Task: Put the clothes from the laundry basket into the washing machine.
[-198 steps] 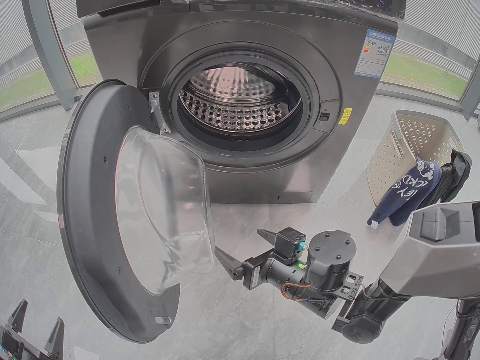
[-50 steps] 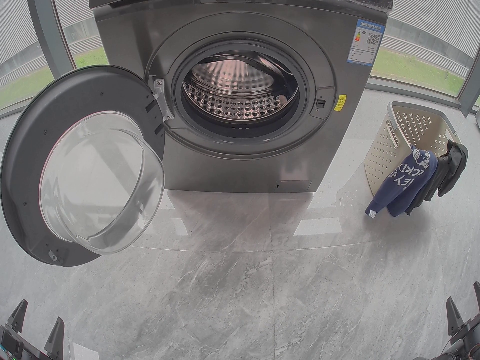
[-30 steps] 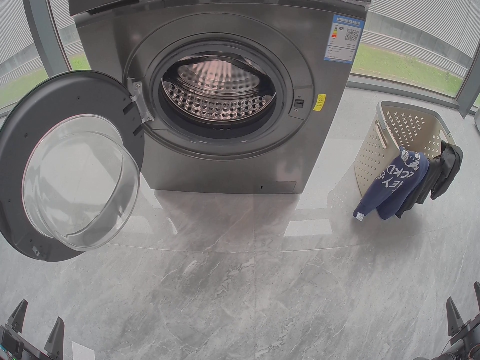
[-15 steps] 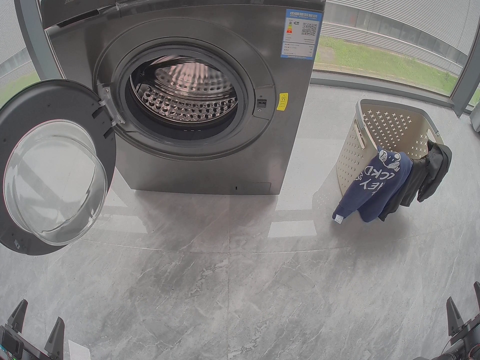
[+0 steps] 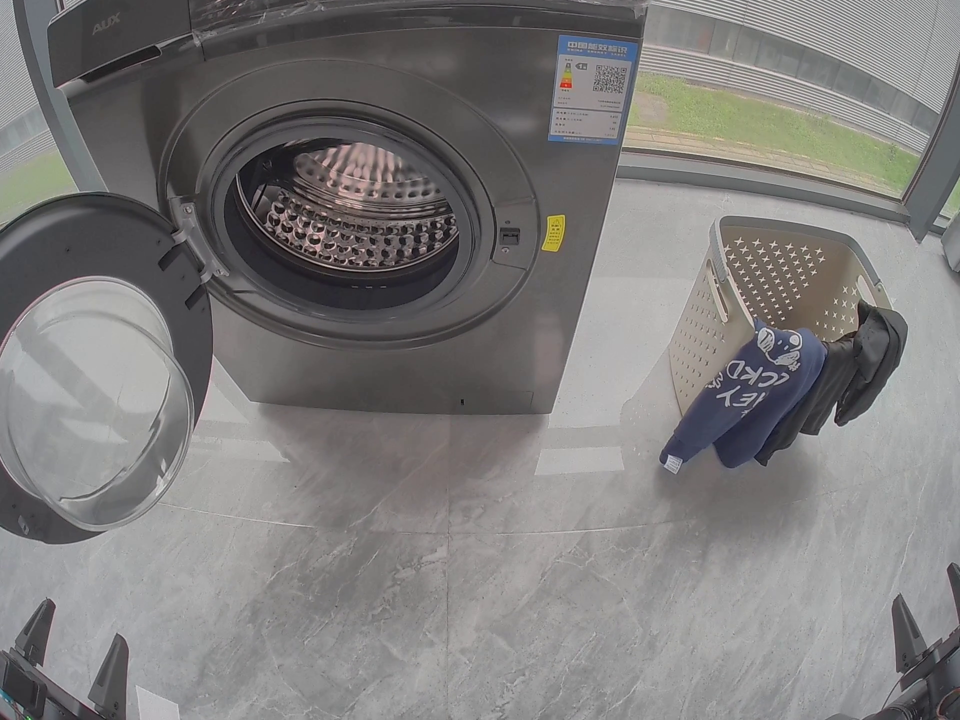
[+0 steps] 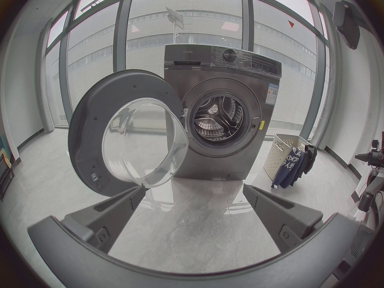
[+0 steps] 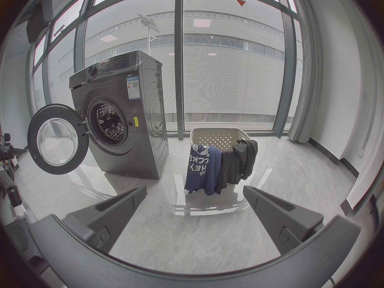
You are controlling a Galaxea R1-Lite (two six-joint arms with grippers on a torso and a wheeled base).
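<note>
Closest to us, our left gripper point(image 5: 78, 634) and right gripper point(image 5: 925, 594) sit low at either side of the head view. Each has its jaws spread wide and nothing between them. Grey marble floor point(image 5: 480, 572) stretches ahead of both.

Farther on, to our right, the basket point(image 5: 780, 227) stands on that floor, apart from the washer point(image 5: 560, 252). A navy top point(image 5: 750, 392) with white print hangs over its near rim and down the outer wall, its cuff close to the floor. A black garment point(image 5: 870, 352) drapes over the same rim, touching the top on the right.

Beyond, on our left, the washer's door point(image 5: 90, 242) is swung wide to the left. The drum point(image 5: 350, 212) shows its perforated steel wall. Windows point(image 5: 780, 42) stand behind.
</note>
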